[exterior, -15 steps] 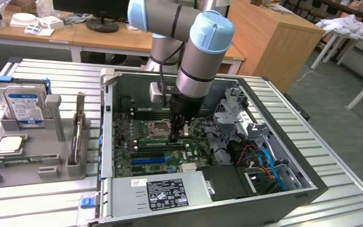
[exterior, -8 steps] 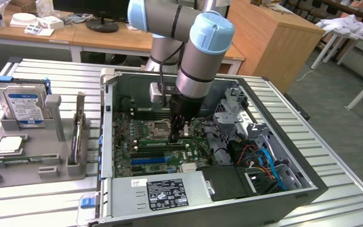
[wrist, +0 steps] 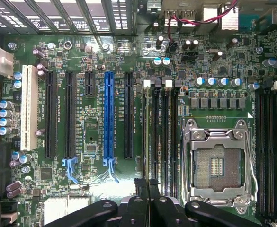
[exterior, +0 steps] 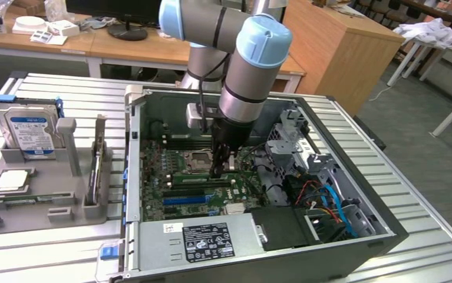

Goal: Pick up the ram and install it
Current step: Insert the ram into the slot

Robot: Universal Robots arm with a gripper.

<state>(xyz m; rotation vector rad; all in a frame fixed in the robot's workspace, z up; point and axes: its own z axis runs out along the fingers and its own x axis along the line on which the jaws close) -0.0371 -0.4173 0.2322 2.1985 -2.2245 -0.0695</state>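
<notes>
The ram (exterior: 200, 175) is a long green stick standing on edge in a memory slot of the motherboard (exterior: 171, 200), inside the open computer case (exterior: 352, 236). My gripper (exterior: 224, 171) reaches straight down into the case and is shut on the ram near the end toward the exterior view's right. In the wrist view the ram (wrist: 147, 132) shows edge-on as a thin line running away from my closed gripper (wrist: 147, 187), beside the empty black memory slots (wrist: 164, 132).
The open CPU socket (wrist: 217, 165) lies just beside the memory slots. A grey tray (exterior: 45, 206) outside the case holds a hard drive (exterior: 27, 127) and a CPU chip (exterior: 13, 180). Cables (exterior: 328, 200) and the power supply (exterior: 202, 239) crowd the case's near side.
</notes>
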